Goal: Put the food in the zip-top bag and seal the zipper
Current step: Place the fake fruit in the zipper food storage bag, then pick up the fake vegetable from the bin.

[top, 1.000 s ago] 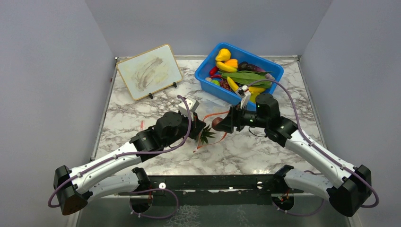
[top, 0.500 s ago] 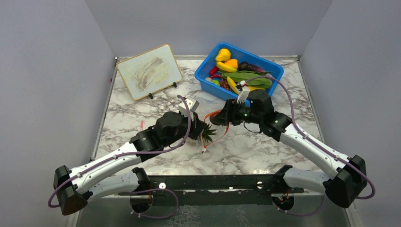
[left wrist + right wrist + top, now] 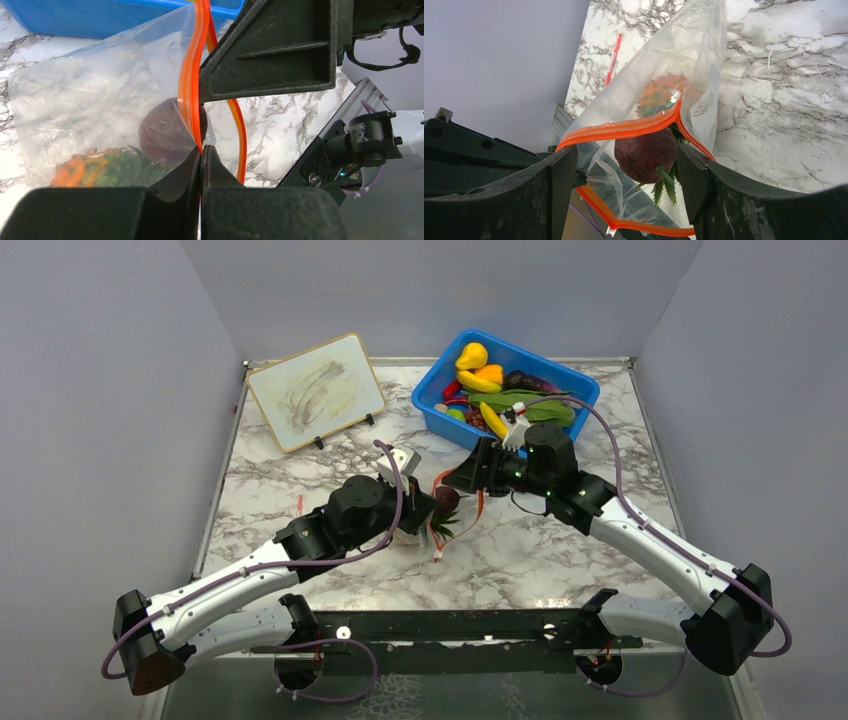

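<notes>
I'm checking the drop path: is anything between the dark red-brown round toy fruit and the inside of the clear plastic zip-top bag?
Nothing visible. The left gripper pinches the red-orange zipper strip, holding the bag's mouth apart, and the fruit sits inside the bag, below the right gripper's open fingers.

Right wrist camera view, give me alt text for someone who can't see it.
A dark red-brown round fruit sits inside an open clear zip-top bag, below the open fingers of the right gripper. The bag's orange zipper gapes around it, an orange pineapple lies deeper inside, and a marble table shows beyond.
</notes>
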